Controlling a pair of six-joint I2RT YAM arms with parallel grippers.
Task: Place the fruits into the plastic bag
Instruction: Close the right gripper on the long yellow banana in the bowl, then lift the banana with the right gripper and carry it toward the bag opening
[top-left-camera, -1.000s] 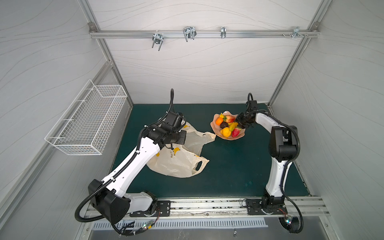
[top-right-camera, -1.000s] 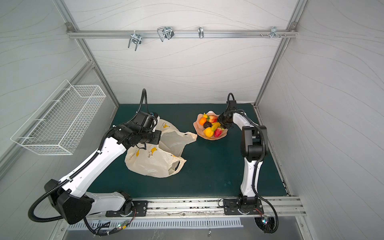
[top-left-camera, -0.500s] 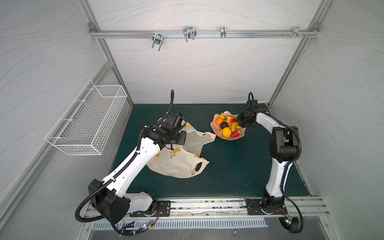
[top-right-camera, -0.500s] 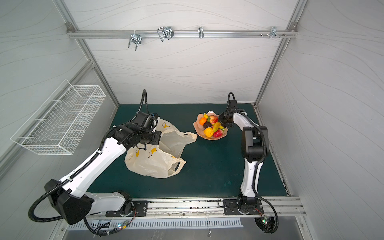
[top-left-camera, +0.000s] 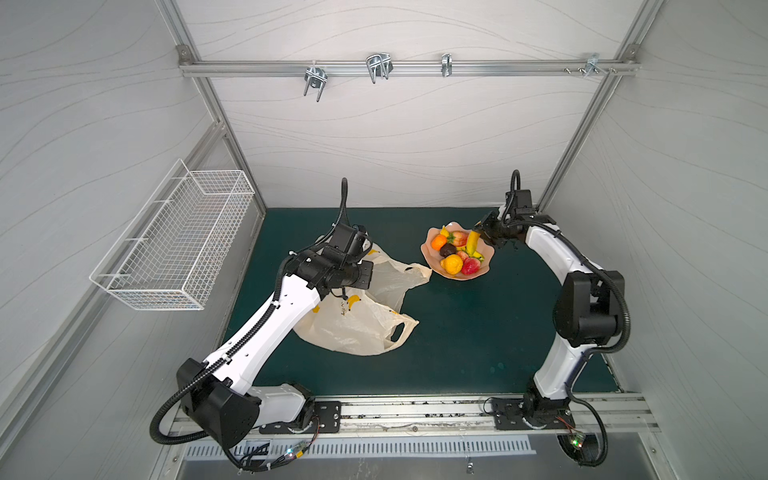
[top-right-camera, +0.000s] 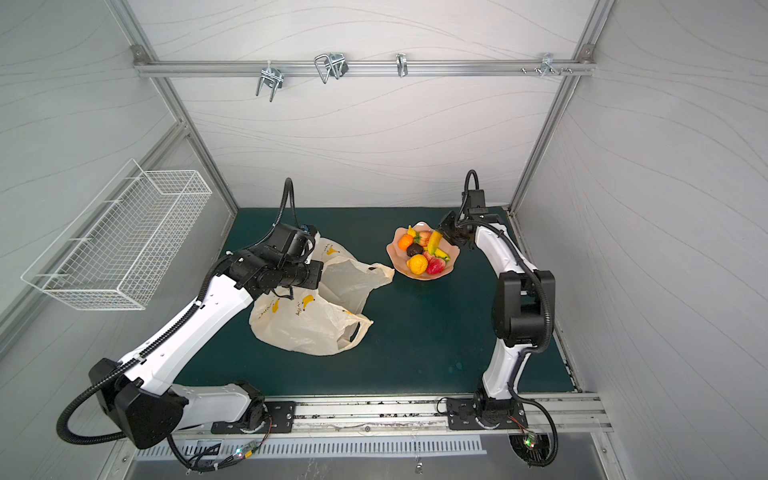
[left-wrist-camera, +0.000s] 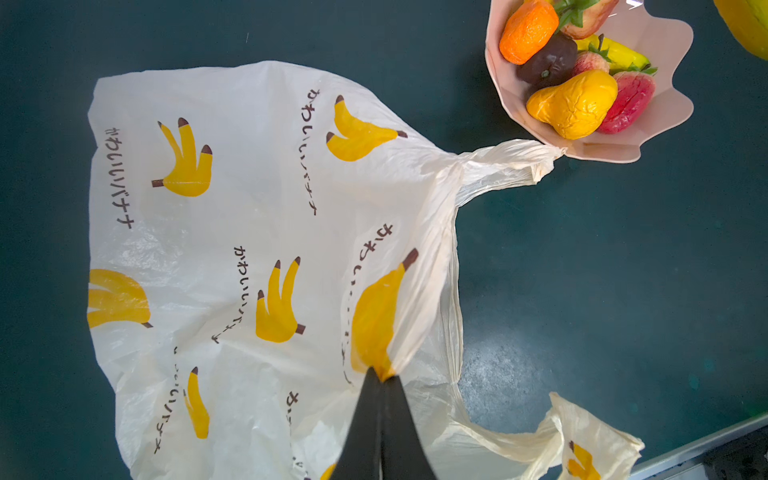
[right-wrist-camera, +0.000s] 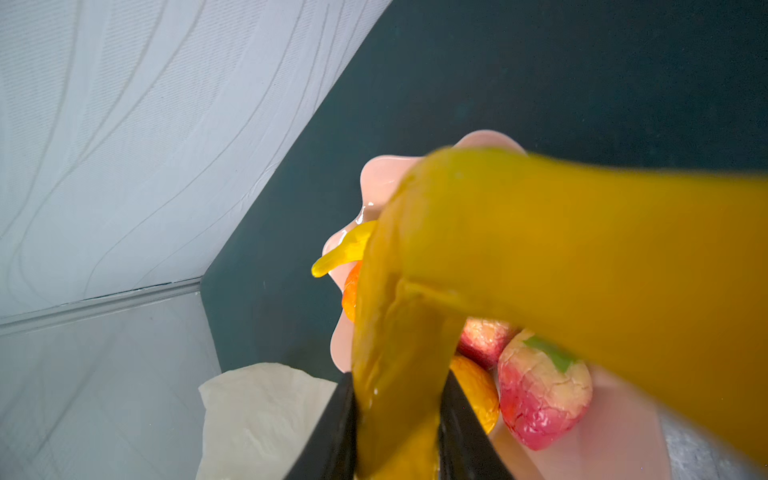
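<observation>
The thin, cream plastic bag (top-left-camera: 353, 328) printed with yellow bananas is lying crumpled on the dark green mat (top-left-camera: 465, 345), and the left gripper (left-wrist-camera: 380, 376) is pinching 1 fold of it tight. Farther back, the right gripper (right-wrist-camera: 398, 388) is clamping the long yellow toy banana (top-left-camera: 472, 242) above the pale pink scalloped dish (top-left-camera: 459, 277), which is holding the other toy fruits (top-left-camera: 451, 264).

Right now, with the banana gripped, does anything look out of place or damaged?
One handle loop of the plastic bag stretches to the pink dish, seemingly touching its rim; lifting the bag might tug it. The lemon looks dented and wrinkled. Nothing is spilled.
</observation>
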